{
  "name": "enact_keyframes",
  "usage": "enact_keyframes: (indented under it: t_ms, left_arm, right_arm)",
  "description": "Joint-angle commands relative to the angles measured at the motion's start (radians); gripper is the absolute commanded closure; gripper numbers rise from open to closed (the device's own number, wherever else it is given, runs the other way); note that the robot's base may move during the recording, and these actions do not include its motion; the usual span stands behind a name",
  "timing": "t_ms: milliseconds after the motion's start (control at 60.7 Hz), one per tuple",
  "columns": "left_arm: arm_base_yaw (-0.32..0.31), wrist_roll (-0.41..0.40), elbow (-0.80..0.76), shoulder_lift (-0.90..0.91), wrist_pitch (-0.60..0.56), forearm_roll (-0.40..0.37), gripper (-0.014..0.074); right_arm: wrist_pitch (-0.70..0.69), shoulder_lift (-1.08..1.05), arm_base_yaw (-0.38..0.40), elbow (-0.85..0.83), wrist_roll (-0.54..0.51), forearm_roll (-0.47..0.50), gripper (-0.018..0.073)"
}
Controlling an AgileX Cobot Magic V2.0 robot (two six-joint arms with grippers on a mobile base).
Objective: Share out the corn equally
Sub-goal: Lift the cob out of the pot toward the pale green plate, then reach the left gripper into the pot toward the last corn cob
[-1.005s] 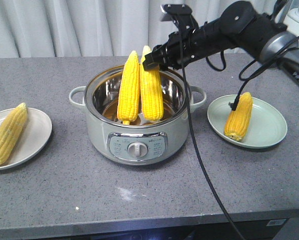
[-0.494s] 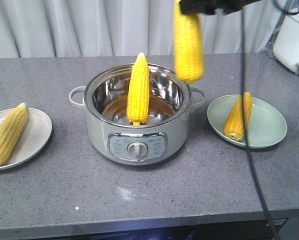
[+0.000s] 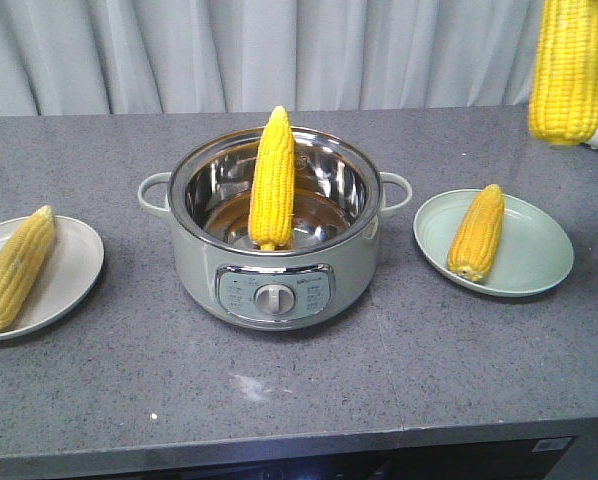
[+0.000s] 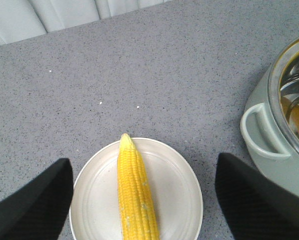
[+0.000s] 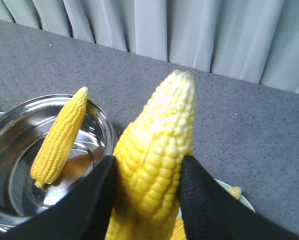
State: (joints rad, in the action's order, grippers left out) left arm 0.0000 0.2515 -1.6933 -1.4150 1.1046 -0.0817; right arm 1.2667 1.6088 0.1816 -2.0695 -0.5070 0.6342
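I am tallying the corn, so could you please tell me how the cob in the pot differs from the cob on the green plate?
The pot cob stands steeply, tip up, inside the pot; the plate cob lies flat on the green plate. The pot cob is bright yellow, the plate cob more orange. Both are whole, husked cobs that no jaws touch.

— Where does the front camera stand?
— Back from the surface (image 3: 399, 360), slightly above, facing the curtain (image 3: 129, 55). It takes in the pot (image 3: 194, 265), white plate (image 3: 74, 265) and green plate (image 3: 534, 255).
— The wrist ones?
— Left looks down at a slant, close over the white plate. Right peers along its pincer (image 5: 147, 167) and the held cob (image 5: 154, 130), down into the pot.
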Motion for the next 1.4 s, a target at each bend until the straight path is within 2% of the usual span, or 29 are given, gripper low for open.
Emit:
enact_keyframes:
  t_ms: [0,99,214,412,478,593,709,840,1071,1219,1384]
  left_arm:
    - [0.000,-0.010,-0.025,0.036,-0.041,-0.015,0.0027]
    - [0.000,-0.010,-0.025,0.036,-0.039,-0.018,0.0027]
    - [0.000,-0.008,-0.025,0.036,-0.039,-0.030,0.0027]
    - [0.000,-0.006,-0.025,0.036,-0.039,-0.060,0.0027]
    - [-0.001,0.010,-0.025,0.036,-0.041,-0.097,0.0027]
    - [-0.008,0.076,-0.025,0.035,-0.041,-0.214,0.0027]
    - [-0.062,0.099,-0.025,0.024,-0.040,-0.255,0.0027]
    - [-0.167,0.089,-0.025,-0.008,-0.072,-0.256,0.0027]
    - [-0.333,0.018,-0.025,-0.131,-0.159,-0.256,0.0027]
    - [-0.416,-0.028,-0.025,-0.213,-0.217,-0.255,0.0027]
    - [-0.477,-0.087,-0.025,-0.277,-0.302,-0.250,0.0027]
  right_arm:
    - [0.014,-0.047,0.017,-0.027,-0.011,0.051,0.0447]
    - [0.020,-0.054,0.017,-0.006,-0.012,0.050,0.0446]
    - [-0.004,-0.096,0.017,0.133,-0.046,0.049,0.0445]
    - [-0.179,-0.233,0.017,0.422,-0.117,0.045,0.0444]
    - [-0.228,-0.271,0.017,0.495,-0.130,0.037,0.0444]
    - [-0.282,-0.307,0.017,0.564,-0.132,0.037,0.0444]
    - [-0.282,-0.308,0.017,0.574,-0.132,0.045,0.0444]
    - [-0.282,-0.308,0.017,0.574,-0.132,0.055,0.0444]
    - [-0.278,-0.308,0.017,0.574,-0.132,0.055,0.0444]
    - [-0.278,-0.308,0.017,0.574,-0.132,0.056,0.0444]
    - [-0.274,-0.308,0.017,0.574,-0.131,0.056,0.0444]
